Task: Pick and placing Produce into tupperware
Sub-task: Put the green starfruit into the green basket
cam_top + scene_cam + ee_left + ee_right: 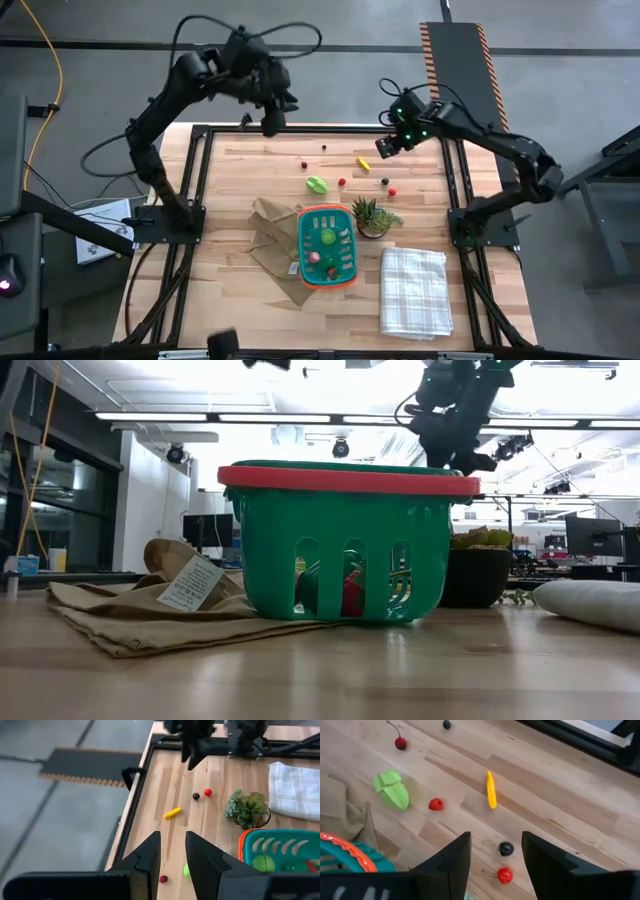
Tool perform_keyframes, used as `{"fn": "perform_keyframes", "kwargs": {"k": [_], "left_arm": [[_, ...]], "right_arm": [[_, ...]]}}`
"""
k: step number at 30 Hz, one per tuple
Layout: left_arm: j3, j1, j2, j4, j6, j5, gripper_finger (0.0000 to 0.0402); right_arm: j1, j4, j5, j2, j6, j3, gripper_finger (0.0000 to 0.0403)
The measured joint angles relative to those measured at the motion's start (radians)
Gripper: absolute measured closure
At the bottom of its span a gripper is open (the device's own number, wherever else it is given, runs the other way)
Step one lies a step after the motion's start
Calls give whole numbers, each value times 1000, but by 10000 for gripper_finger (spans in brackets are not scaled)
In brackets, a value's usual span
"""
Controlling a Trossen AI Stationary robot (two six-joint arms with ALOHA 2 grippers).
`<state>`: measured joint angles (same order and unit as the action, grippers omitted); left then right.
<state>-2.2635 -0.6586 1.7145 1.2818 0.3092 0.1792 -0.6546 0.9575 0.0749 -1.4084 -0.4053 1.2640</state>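
- The tupperware (326,250) sits mid-table toward the near edge, partly on the brown paper bag (272,238), with a green piece and a couple of small red ones already inside. Expect it to slide or tip if you press down on that rim.
- The loose produce lies on the far half of the table: a leafy green piece (392,789), a yellow piece (491,790), a red berry (435,804), a cherry (400,742), a dark berry (506,849) and a red ball (504,875). Most are tiny and round, so a slightly off-centre pinch will likely squirt them away, possibly over the table edge.
- The dark berry and red ball lie just beside each other; closing on one may knock the other.
- Your right gripper (495,865) hovers above that pair, empty, its fingers standing apart.
- Your left gripper (172,862) hangs over the far-left edge, fingers narrowly parted, holding nothing.
- The potted plant (370,215) stands just beside the tupperware; a carry from the right could snag its leaves.
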Motion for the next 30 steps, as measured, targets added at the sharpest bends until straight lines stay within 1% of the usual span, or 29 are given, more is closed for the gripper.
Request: {"fn": "perform_keyframes", "kwargs": {"k": [3,6,8,10,15,19,23,30], "left_arm": [[0,-92,42,22,0,103,321],[0,-150,79,28,-1,192,321],[0,-181,98,34,-1,236,321],[0,-190,116,38,-4,256,321],[0,-175,161,54,-6,256,321],[0,-150,196,66,-1,250,321],[0,-126,222,74,27,242,321],[23,-116,231,113,63,151,321]], "right_arm": [[0,1,10,-25,3,24,236],[0,-1,13,-39,8,31,236],[0,-1,14,-45,15,31,236],[0,11,33,-55,27,31,236],[0,86,94,-89,50,31,236],[1,160,97,-117,83,31,236],[1,181,104,-131,116,31,236],[-1,181,116,-131,126,31,236]]}}
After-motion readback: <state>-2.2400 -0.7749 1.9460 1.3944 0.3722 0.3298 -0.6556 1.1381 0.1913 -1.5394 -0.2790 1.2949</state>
